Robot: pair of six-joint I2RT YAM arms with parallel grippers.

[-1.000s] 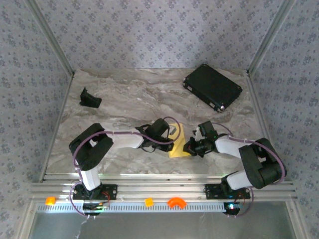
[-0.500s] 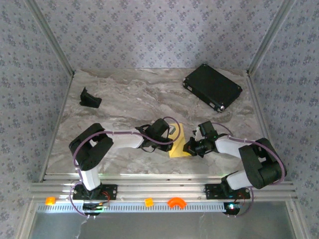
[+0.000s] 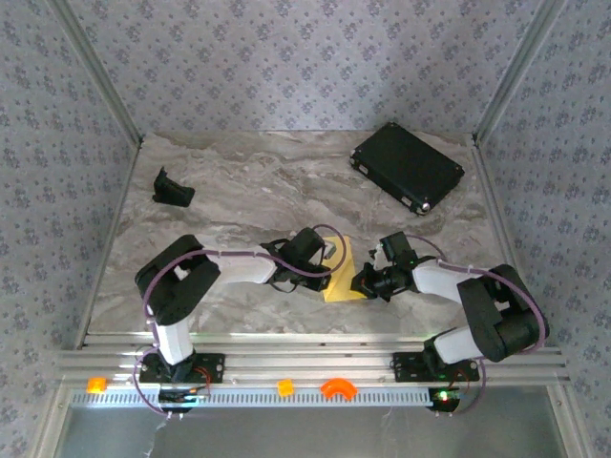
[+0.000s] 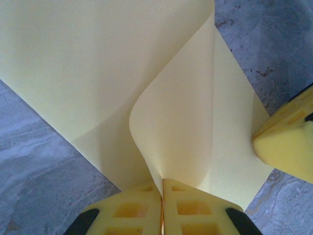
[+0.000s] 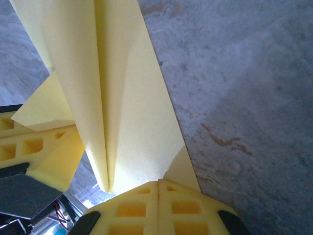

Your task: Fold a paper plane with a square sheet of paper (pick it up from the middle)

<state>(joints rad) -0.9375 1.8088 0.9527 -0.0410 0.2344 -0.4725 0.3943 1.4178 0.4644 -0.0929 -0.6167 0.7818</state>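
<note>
The square sheet of paper (image 3: 342,284) is pale yellow and lies on the marble table between my two grippers. It is folded narrow, with a paper plane's long centre crease (image 5: 100,98). My left gripper (image 3: 328,271) is shut on a flap of it, which curls up from the sheet (image 4: 98,73) into the closed yellow fingertips (image 4: 162,182). My right gripper (image 3: 363,282) is shut, with its tips (image 5: 159,183) against the sheet's near edge. Whether a layer is pinched there I cannot tell. One right finger (image 4: 288,142) touches the paper's right border. The left fingers (image 5: 44,152) hold a small triangular flap.
A black rectangular case (image 3: 408,167) lies at the back right, and a small black holder (image 3: 173,189) at the back left. Small orange pieces (image 3: 336,388) sit on the front rail. Patterned walls close in the left, right and back of the table.
</note>
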